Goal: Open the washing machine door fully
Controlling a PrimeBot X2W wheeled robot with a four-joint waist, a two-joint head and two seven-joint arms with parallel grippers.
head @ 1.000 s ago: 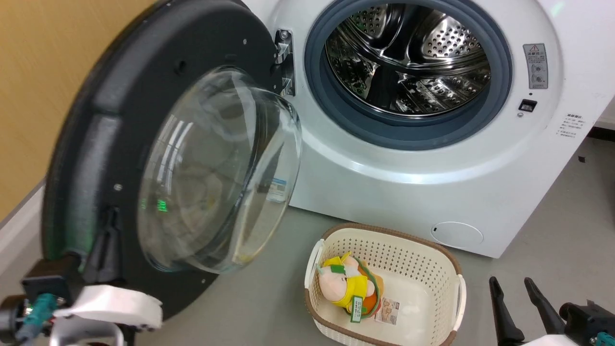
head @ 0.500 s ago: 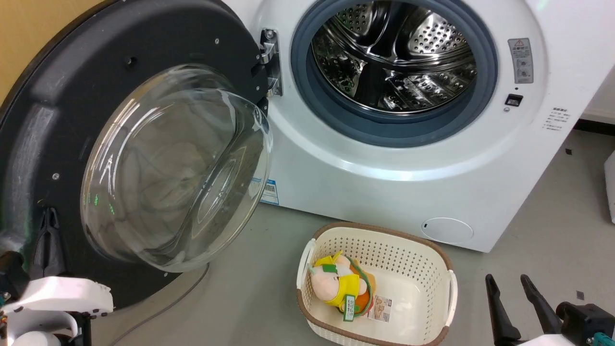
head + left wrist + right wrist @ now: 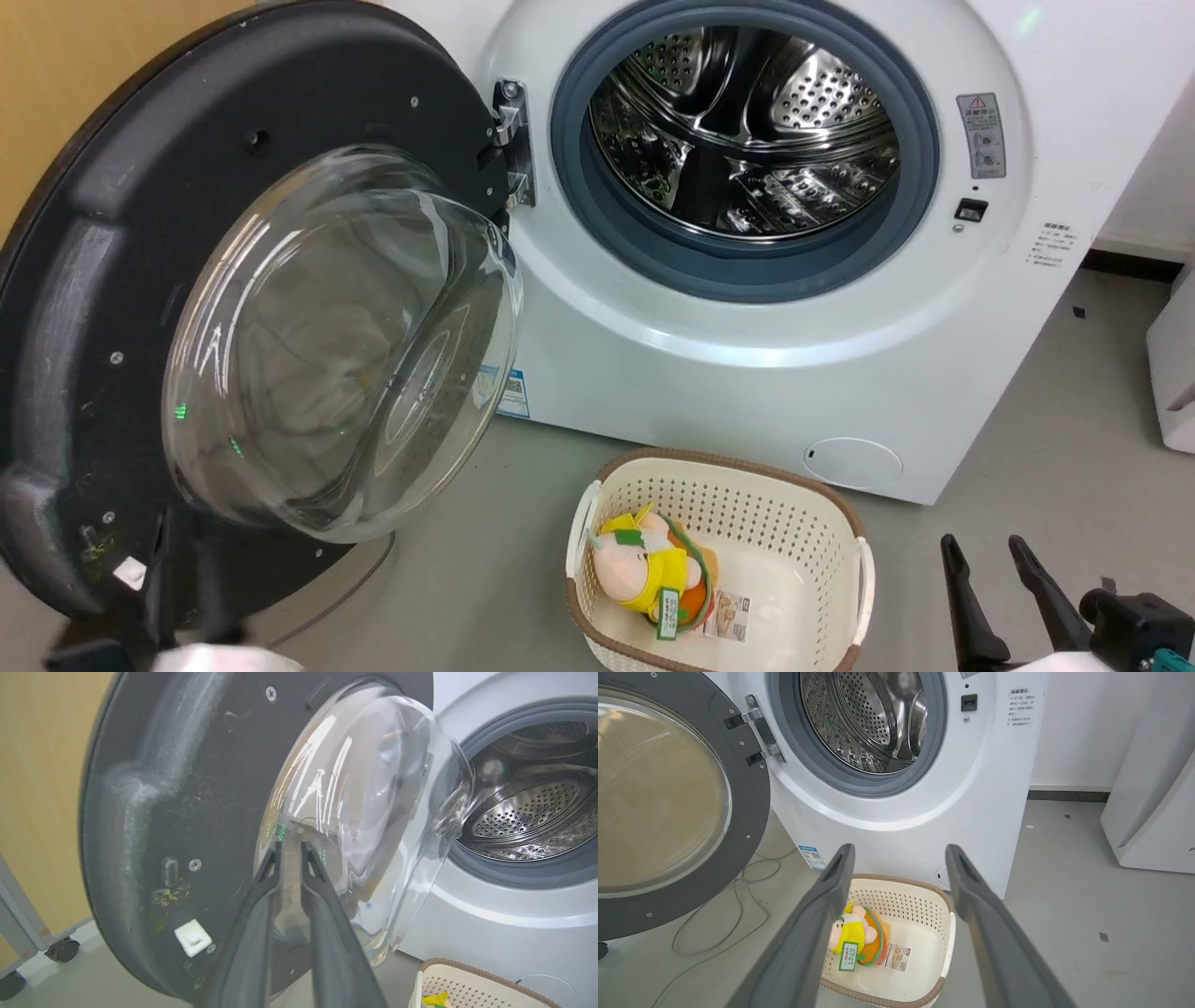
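At frame left, the round black glass-bellied washing machine door [image 3: 121,280] probably swung heavy and stiff, best pushed at its matte rim; the left gripper [image 3: 289,847], nearly closed, grasped nothing.

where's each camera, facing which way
Head view: on the head, looking down at washing machine door, drum, laundry basket; right gripper lower right.
Left wrist view: left wrist, facing the door's matte back; left gripper nearly shut.
Right wrist view: right wrist, facing drum and laundry basket; right gripper open.
All share door and drum.
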